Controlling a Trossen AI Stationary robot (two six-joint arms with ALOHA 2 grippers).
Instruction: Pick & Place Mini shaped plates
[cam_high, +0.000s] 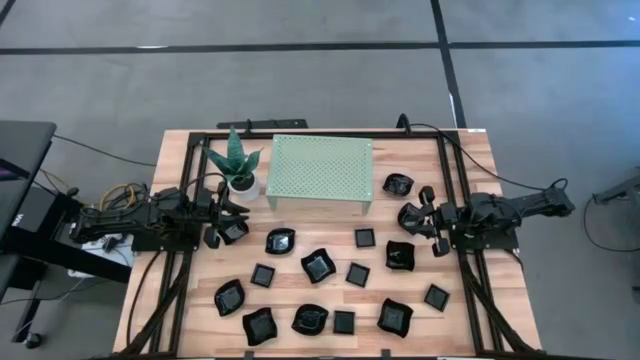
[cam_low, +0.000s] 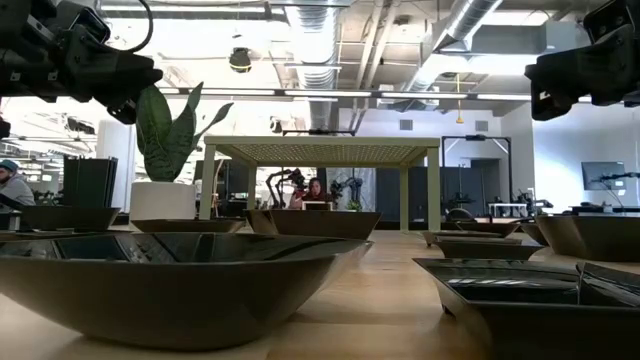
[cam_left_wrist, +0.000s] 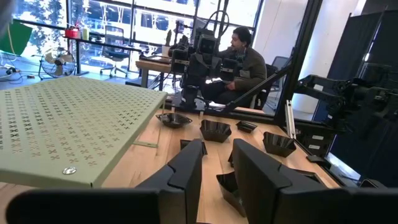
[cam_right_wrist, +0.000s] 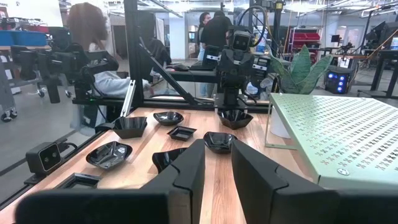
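Bright, even overhead light; glare from ceiling lamps (cam_low: 300, 40) in the low view; nearest glossy black dish (cam_low: 170, 285) is blurred.

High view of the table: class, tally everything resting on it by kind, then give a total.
Black plates: 15 visible (another may hide under an arm)
Pale green perforated stand: 1
Potted plant: 1
Total: 17
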